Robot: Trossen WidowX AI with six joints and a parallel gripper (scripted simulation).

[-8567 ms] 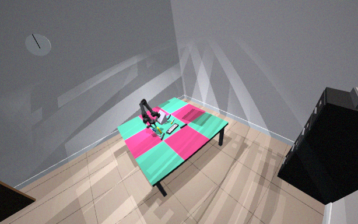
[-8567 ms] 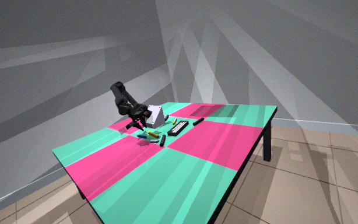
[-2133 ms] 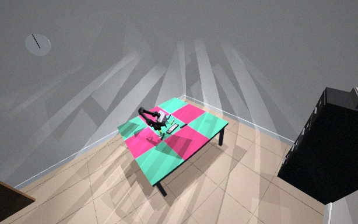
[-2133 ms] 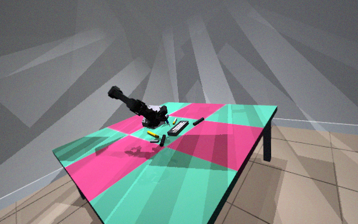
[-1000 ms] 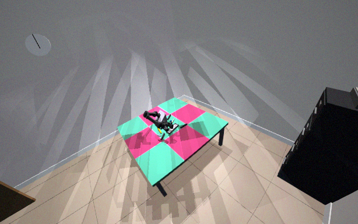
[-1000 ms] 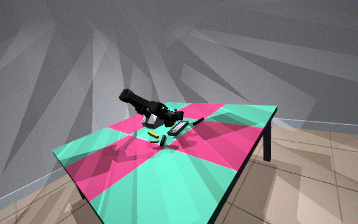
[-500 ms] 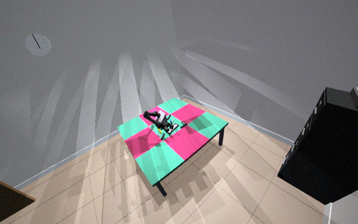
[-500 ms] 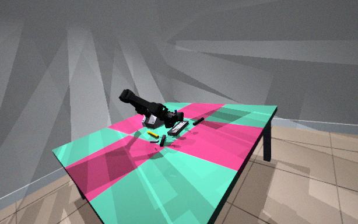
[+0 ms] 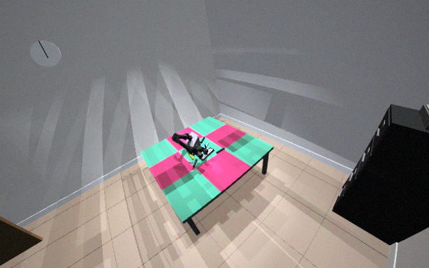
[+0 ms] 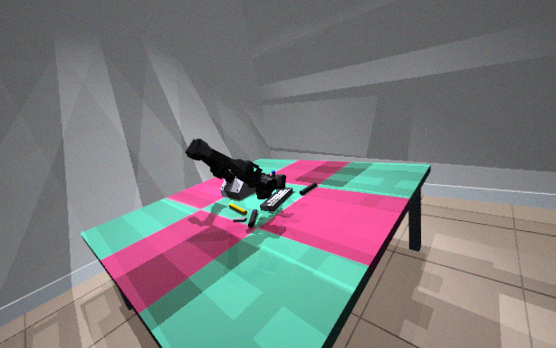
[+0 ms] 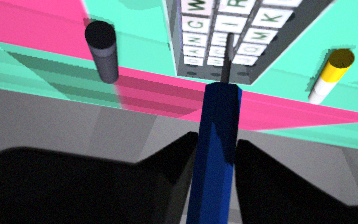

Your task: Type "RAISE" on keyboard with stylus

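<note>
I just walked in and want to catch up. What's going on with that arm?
The arm's tool is clamped on a blue stylus, its thin tip pointing toward the keyboard, over the lettered keys in the wrist view. It's there to type RAISE; whether a key is pressed I can't tell.

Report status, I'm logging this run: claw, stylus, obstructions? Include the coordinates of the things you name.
Claw (image 11: 216, 144) shut on blue stylus (image 11: 214, 130). Tip over keyboard (image 11: 175, 55) (image 10: 264, 207), contact unclear. Dark cylinder (image 11: 105, 57) beside keyboard, not blocking.
</note>
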